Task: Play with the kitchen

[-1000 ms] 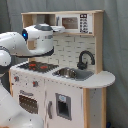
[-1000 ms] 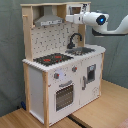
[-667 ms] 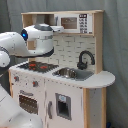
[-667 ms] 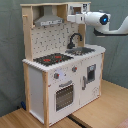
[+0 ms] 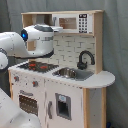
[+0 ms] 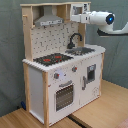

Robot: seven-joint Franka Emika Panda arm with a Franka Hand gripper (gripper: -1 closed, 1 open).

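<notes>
The kitchen (image 6: 62,65) stands on a wooden tabletop (image 6: 107,107) in the second exterior view, filling the middle of the picture, with its oven door (image 6: 64,95) at about 6 o'clock of the hob (image 6: 53,59) and the black faucet (image 6: 75,40) at about 2 o'clock of it. In the first exterior view the same kitchen (image 5: 65,75) shows the sink (image 5: 70,73) at 3 o'clock of the hob, with the faucet beyond it.

The arm (image 6: 102,20) reaches in high, level with the upper shelf, at roughly 1 o'clock of the faucet in the second exterior view. Its far end meets the upper cabinet near the small microwave panel (image 6: 80,8); in the first exterior view the arm's white body (image 5: 37,40) blocks that spot.

My reading is that the step in hand is an approach to, or contact with, something on the top shelf, not the hob or sink. The next move likely calls for a careful, small push or pull there, since the toy is light and could shift.

The tool itself is visible in both views, but I cannot tell whether it is apart or together, or whether it holds anything.
</notes>
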